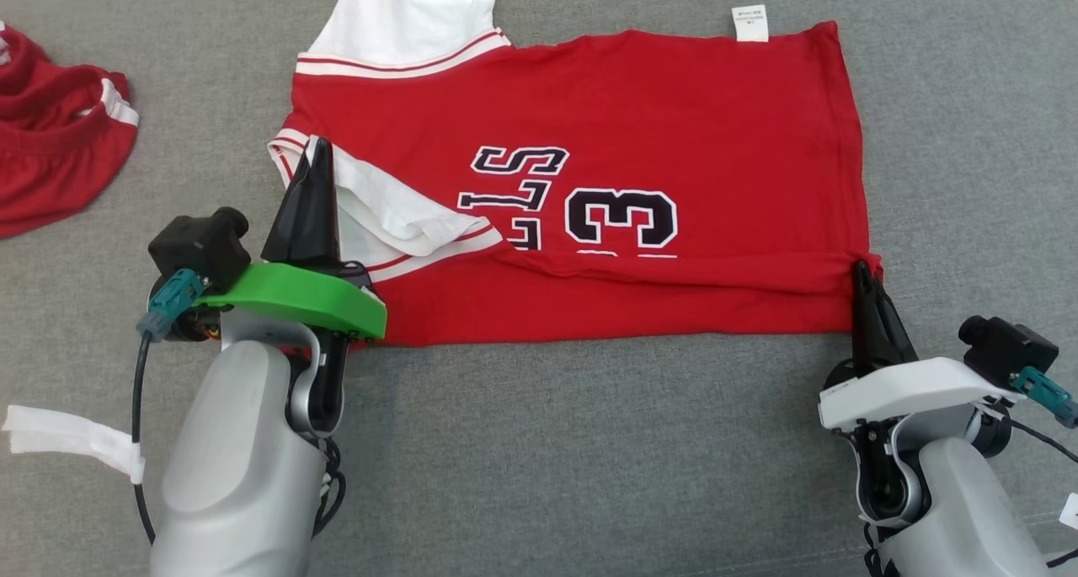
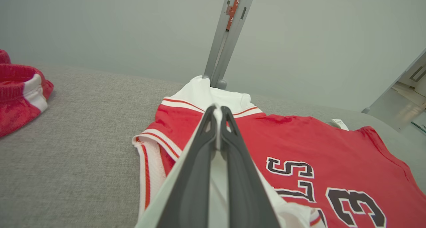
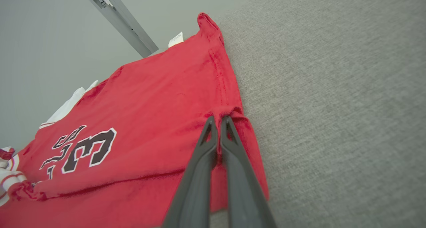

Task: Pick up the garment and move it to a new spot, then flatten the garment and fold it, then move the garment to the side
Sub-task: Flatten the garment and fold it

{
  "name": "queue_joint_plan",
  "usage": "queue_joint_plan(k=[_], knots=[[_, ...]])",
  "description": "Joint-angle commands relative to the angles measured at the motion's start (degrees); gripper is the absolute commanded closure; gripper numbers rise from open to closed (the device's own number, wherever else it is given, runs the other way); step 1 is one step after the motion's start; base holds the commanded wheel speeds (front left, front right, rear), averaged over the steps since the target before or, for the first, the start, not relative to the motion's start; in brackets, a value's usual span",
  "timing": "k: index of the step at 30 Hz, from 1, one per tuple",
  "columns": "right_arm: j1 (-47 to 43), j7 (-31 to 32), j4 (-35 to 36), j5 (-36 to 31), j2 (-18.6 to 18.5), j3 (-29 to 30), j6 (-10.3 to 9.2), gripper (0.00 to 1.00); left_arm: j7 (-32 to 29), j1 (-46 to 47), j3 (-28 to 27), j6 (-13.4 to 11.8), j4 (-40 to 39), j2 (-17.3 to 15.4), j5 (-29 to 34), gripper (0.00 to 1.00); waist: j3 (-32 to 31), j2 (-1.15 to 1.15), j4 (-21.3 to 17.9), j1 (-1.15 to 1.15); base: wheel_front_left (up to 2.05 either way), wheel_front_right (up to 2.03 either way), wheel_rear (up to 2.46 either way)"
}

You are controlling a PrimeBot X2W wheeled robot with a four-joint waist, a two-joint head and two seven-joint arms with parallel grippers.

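Big grey table (image 1: 539,442) under everything. Red garment (image 1: 674,122) spread out in the middle of it, near edge folded up over the bottom of the black number, white sleeves at the left end. Smaller heap of red clothes (image 1: 50,164) off at the far left, well apart. Left claw (image 1: 321,152) squeezed together on the near white sleeve. Right claw (image 1: 861,267) squeezed together on the red corner at the other end of the fold. Tiny white tag (image 1: 749,23) sticking out past the far edge.

Could go wrong from here: a crooked fold, from lifting one end faster than the other. Could also lose the sleeve, held by just a thin bit of cloth. Might drag the whole garment along the table if pulled too low and too hard.

From the head: both claws at once, and the whole shape of the fold. From the left wrist: white cloth pinched right between the fingers (image 2: 198,161), plus a grey post (image 2: 226,38) behind the table. From the right wrist: red hem bunched up at the tips, hard to make out from above.
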State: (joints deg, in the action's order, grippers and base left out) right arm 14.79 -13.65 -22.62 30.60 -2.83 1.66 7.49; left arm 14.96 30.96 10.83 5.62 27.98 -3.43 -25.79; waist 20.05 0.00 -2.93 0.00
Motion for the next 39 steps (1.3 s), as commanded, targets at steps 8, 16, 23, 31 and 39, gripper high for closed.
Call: queue_joint_plan(k=[8,16,23,31,39], knots=[[2.7,-1.4,-0.5,1.0,-0.1,-0.7,0.02,0.00,0.2,3.8,-2.4,-1.0,3.5,0.2,2.4,0.00,0.4,0.00,-0.7,0.00,0.00,0.00,0.00],[1.0,-1.5,6.1,-0.9,-0.1,1.9,0.02,0.00,0.2,0.4,-3.6,-0.1,-0.4,0.4,2.4,0.00,-1.4,0.00,0.5,0.00,0.00,0.00,0.00],[-2.7,-1.6,9.1,-6.6,-0.1,6.0,0.01,0.00,0.2,-5.3,-4.5,0.4,-3.6,0.4,1.4,0.00,-4.5,0.00,2.1,0.00,0.00,0.00,0.00],[-6.2,-0.9,10.0,-10.0,-0.1,8.3,0.02,0.00,-6.5,-12.4,-6.3,-1.8,-3.5,-2.0,-0.8,0.00,-8.3,0.00,3.5,0.00,0.00,0.00,0.00],[-7.8,2.0,10.6,-10.9,-0.1,6.8,0.02,0.00,-20.3,-15.6,-4.6,-3.7,-4.3,-2.7,-2.9,0.00,-9.2,0.00,3.5,0.00,0.00,0.00,0.00]])
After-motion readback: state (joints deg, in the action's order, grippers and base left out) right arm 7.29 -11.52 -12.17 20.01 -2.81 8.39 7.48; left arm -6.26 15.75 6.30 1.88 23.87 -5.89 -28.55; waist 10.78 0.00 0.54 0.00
